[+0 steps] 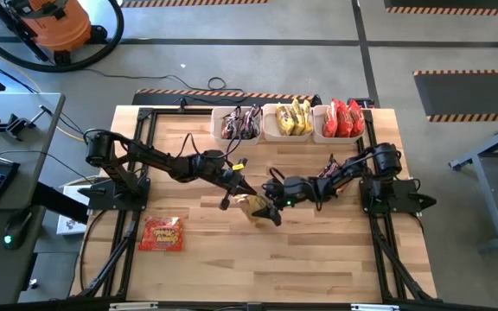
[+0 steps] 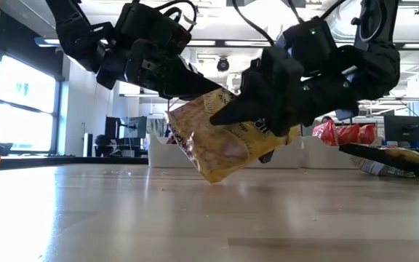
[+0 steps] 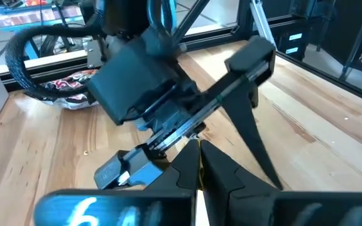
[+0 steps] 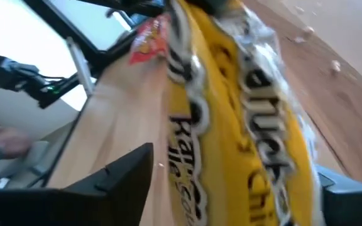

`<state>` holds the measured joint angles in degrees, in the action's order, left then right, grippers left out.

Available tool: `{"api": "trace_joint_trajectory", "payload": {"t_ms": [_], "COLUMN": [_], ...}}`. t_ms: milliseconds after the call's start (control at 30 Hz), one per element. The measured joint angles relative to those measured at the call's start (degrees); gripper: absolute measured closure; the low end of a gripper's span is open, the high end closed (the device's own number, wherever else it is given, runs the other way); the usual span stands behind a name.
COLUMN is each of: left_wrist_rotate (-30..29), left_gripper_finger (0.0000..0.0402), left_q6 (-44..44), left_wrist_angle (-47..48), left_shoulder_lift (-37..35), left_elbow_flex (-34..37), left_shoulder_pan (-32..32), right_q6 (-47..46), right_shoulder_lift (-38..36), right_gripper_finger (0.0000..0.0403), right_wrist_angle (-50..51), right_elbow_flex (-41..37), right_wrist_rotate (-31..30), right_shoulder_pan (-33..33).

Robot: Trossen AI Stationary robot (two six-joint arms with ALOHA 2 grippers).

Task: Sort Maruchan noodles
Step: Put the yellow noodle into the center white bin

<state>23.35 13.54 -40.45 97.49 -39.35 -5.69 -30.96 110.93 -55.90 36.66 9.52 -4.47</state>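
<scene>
Left gripper point(image 1: 236, 188) is pinched tight on the top edge of a yellow chip packet point(image 2: 220, 142), which hangs tilted just above the table point(image 1: 318, 259) near its middle. The right gripper point(image 1: 273, 210) has its fingers spread wide around the same crinkly plastic packet, with "Chips" partly readable. There's bare wood all around toward 6 o'clock. A red packet point(image 1: 161, 233) lies flat at 8 o'clock, and three white bins point(image 1: 288, 121) line the 12 o'clock edge.

Bright window glare; blurred wrist close-ups
</scene>
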Motion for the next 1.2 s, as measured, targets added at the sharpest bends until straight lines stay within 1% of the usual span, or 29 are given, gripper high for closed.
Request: {"api": "trace_joint_trajectory", "payload": {"t_ms": [67, 167, 333, 433, 500, 567, 667, 733, 800, 900, 967, 1000, 1100, 1200], "left_wrist_rotate": [0.02, 0.02, 0.39, 1.54, 1.44, 0.64, -3.17, -5.40, -5.89, -6.01, -6.00, -6.10, -6.08, -6.08], "left_gripper_finger": [0.0401, 0.0401, 0.0387, 0.0374, 0.0367, 0.0363, 0.0363, 0.0364, 0.0366, 0.0367, 0.0366, 0.0367, 0.0367, 0.0367], "left_q6": [-0.18, -1.49, -3.27, -3.38, -1.85, 0.21, 2.41, 2.60, 2.20, 0.49, -0.85, -1.22, -3.13, -4.61], "left_wrist_angle": [0.22, 0.25, 0.53, 2.85, 5.82, 6.24, 1.90, -4.03, -10.98, -18.29, -19.94, -19.97, -19.56, -19.42], "left_shoulder_lift": [0.00, 0.00, -0.02, -1.69, -3.80, -7.33, -13.57, -17.41, -20.96, -24.82, -27.12, -27.87, -29.07, -29.20], "left_elbow_flex": [0.00, 0.00, 0.00, 0.09, 0.21, 2.16, 7.42, 11.34, 15.18, 19.49, 21.49, 21.72, 22.24, 22.34], "left_shoulder_pan": [0.00, -0.21, -1.81, -3.00, -3.58, -4.15, -4.49, -4.95, -5.92, -7.62, -9.04, -9.61, -11.04, -11.74], "right_q6": [0.44, 1.30, 1.49, 1.56, 1.49, 1.28, -0.46, -1.61, -1.80, -1.01, 0.24, 0.84, 1.05, 0.54], "right_shoulder_lift": [0.00, 0.00, 0.00, 0.02, 0.02, 0.02, -0.43, -1.88, -4.29, -10.17, -14.83, -16.93, -21.41, -21.77], "right_gripper_finger": [0.0152, 0.0185, 0.0268, 0.0314, 0.0319, 0.0319, 0.0318, 0.0309, 0.0306, 0.0310, 0.0313, 0.0314, 0.0314, 0.0314], "right_wrist_angle": [-1.29, -1.96, -2.16, -2.13, -2.14, -2.16, -1.82, -1.22, 0.88, 10.49, 21.52, 28.03, 51.53, 74.33], "right_elbow_flex": [-0.01, -0.01, -0.01, -0.03, -0.04, -0.03, -0.04, -0.03, 0.46, 2.43, 5.07, 7.06, 15.94, 27.46], "right_wrist_rotate": [1.22, 1.71, 1.17, 0.83, 1.40, 2.36, 4.65, 6.11, 8.20, 9.55, 9.35, 8.34, 3.39, -4.50], "right_shoulder_pan": [0.02, 0.00, 0.04, 0.44, 1.01, 1.77, 3.66, 5.14, 6.93, 10.27, 13.21, 14.77, 20.04, 25.54]}}
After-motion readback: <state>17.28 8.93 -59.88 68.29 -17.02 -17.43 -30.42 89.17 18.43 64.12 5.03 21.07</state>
